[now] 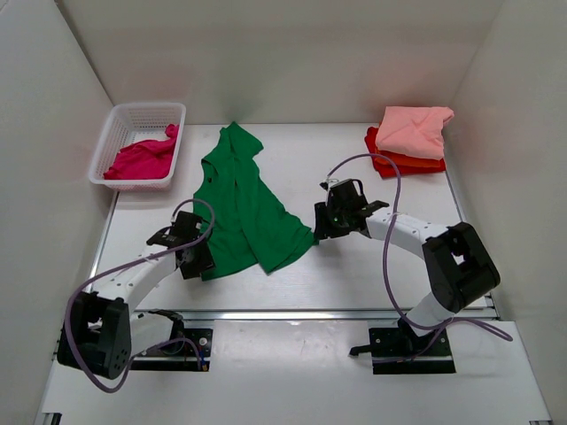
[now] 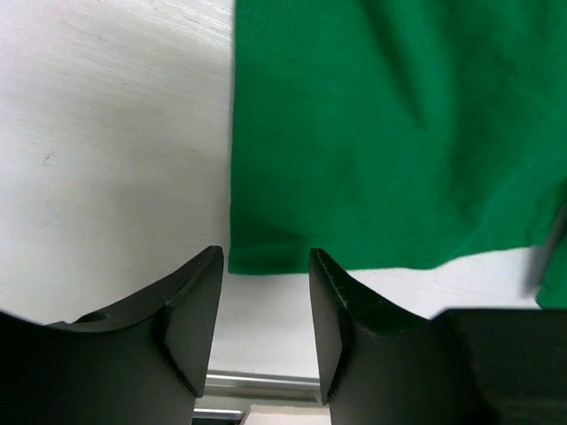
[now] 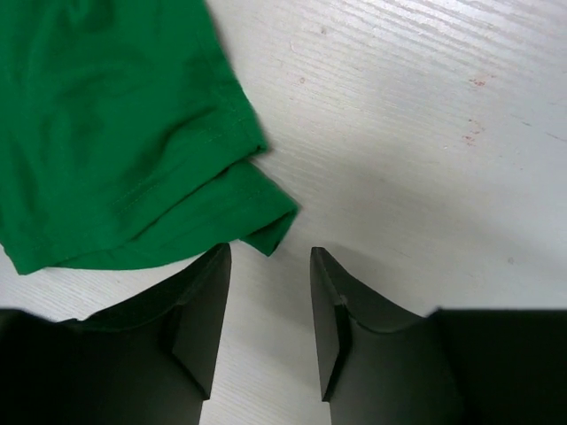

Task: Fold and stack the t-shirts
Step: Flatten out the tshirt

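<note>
Our right hand [image 3: 270, 258] at the corner of a green t-shirt [image 3: 115, 133]
We see its jaws parted with nothing between them, the shirt's stitched hem lying on the white bench [image 3: 425, 133] just beside one tip.

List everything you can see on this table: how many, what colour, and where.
green t-shirt: 1, bright green, lying rumpled mid-table between the grippers
magenta t-shirt: 1, magenta, bunched inside the basket
salmon t-shirt: 1, salmon pink, folded, on top of the red pile at far right
red pile: folded red cloth under the salmon one; number of shirts cannot be told
basket: 1, white lattice, far left
table: 1, white
left arm: 1, white and black, near left
right arm: 1, white and black, near right
left gripper: 1, black, open, just short of the green t-shirt's near edge
right gripper: 1, black, open, beside the green t-shirt's right corner
</note>
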Robot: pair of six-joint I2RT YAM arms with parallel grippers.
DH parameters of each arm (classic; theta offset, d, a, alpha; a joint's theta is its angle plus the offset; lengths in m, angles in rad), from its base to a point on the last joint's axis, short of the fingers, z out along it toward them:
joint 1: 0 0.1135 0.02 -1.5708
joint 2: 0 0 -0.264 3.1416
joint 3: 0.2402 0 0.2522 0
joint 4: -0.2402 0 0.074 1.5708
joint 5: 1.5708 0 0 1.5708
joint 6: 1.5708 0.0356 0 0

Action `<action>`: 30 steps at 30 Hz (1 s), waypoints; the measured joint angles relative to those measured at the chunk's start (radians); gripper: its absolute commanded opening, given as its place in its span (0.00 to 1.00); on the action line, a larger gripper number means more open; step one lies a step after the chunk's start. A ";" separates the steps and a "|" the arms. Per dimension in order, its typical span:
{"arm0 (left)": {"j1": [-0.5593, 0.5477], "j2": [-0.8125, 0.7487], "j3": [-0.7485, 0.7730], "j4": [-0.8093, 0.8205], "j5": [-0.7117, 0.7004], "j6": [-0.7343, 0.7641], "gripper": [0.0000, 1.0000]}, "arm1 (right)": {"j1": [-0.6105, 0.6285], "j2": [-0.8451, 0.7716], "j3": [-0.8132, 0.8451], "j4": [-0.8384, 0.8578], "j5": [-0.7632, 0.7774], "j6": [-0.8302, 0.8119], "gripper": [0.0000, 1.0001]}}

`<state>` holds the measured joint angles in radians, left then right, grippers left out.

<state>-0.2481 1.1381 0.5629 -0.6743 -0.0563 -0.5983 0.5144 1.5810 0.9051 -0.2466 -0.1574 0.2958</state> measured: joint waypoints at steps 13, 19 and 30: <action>-0.032 -0.035 -0.086 0.135 -0.004 -0.029 0.00 | 0.021 0.061 -0.006 0.030 0.026 -0.026 0.05; 0.004 -0.149 -0.060 0.093 0.004 -0.018 0.00 | 0.011 0.081 -0.007 0.051 -0.034 -0.049 0.00; 0.058 -0.178 0.184 -0.014 -0.005 0.060 0.00 | -0.012 -0.024 -0.006 0.016 0.015 -0.068 0.37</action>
<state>-0.1902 0.9604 0.7471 -0.6884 -0.0616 -0.5385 0.5026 1.5570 0.8986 -0.2310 -0.1421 0.2279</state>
